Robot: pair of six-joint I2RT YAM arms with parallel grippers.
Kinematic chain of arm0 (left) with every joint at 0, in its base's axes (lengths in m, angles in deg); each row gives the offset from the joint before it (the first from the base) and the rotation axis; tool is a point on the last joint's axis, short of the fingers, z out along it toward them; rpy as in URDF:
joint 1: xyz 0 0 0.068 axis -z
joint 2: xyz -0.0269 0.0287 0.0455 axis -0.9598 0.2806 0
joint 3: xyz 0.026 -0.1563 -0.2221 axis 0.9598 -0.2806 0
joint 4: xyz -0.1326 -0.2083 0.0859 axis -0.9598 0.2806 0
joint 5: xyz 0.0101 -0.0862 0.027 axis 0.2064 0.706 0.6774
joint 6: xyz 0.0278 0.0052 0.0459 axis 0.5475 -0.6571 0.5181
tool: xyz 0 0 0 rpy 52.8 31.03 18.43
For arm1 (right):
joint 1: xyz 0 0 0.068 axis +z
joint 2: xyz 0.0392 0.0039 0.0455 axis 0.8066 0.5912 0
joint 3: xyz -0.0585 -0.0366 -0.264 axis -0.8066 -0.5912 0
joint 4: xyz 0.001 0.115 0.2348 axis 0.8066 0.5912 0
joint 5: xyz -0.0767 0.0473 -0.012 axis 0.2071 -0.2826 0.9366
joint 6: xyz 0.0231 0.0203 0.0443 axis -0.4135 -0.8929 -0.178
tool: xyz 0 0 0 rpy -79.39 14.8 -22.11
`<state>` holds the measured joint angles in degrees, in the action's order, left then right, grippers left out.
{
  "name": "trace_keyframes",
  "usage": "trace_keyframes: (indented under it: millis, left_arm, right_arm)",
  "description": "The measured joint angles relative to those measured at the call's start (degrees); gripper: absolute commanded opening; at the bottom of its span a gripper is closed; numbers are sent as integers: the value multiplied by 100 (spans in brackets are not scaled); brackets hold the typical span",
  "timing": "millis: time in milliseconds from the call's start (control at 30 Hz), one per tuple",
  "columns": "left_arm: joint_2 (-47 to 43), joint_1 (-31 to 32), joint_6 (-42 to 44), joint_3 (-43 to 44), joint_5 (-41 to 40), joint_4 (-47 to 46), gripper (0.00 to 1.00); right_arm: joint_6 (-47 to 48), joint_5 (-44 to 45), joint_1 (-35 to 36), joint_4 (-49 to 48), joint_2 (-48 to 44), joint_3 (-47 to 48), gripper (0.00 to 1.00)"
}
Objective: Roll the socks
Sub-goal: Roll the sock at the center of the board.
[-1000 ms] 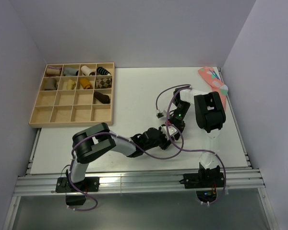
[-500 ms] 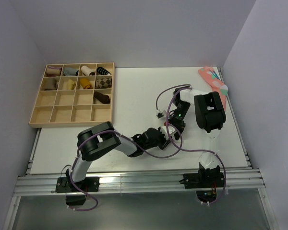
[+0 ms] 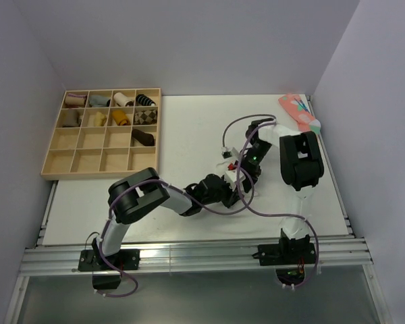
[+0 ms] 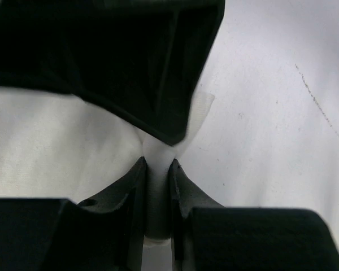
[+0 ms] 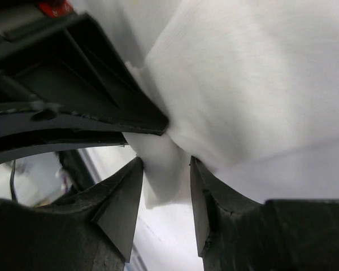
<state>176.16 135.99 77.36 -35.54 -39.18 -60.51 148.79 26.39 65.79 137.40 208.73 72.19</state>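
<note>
The white socks point(image 5: 248, 84) lie mid-table under both wrists, and the arms hide them in the top view. My left gripper point(image 4: 156, 165) is shut on a pinched fold of the socks point(image 4: 157, 189), with fabric filling the narrow gap between its jaws. My right gripper point(image 5: 166, 164) stands open around the same bunched corner, jaws apart with room at the sides. The two grippers meet tip to tip, the left gripper point(image 3: 229, 190) just below the right gripper point(image 3: 243, 174) in the top view. One dark left finger point(image 5: 101, 84) crosses the right wrist view.
A wooden compartment tray point(image 3: 100, 173) holding several sock rolls sits at the back left. A coral-pink dotted sock point(image 3: 299, 112) lies at the back right corner against the wall. Purple cables point(image 3: 239, 128) loop over the arms.
My left gripper has closed onto the socks. My right gripper has opened its jaws off the fabric, and the right arm has shifted slightly up and back.
</note>
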Motion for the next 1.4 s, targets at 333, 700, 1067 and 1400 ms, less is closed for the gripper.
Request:
trace_keyframes:
  millis: [333, 700, 1067, 1400]
  left_arm:
    - [-4, -326, -894, 94, 796, 302, 0]
    - [15, -890, -2352, 457, 2076, 1274, 0]
    - [205, -1322, -3484, 857, 3198, 2245, 0]
    - [367, -1497, -3956, 1051, 3661, 2634, 0]
  right_arm:
    - [-885, -490, -682, -1633, -1386, -354, 48]
    - [-197, -772, -984, -2146, -2400, -1495, 47]
    - [1137, -942, -846, -2072, -3453, -2299, 50]
    - [1464, -573, 212, -2494, -3987, -3340, 51]
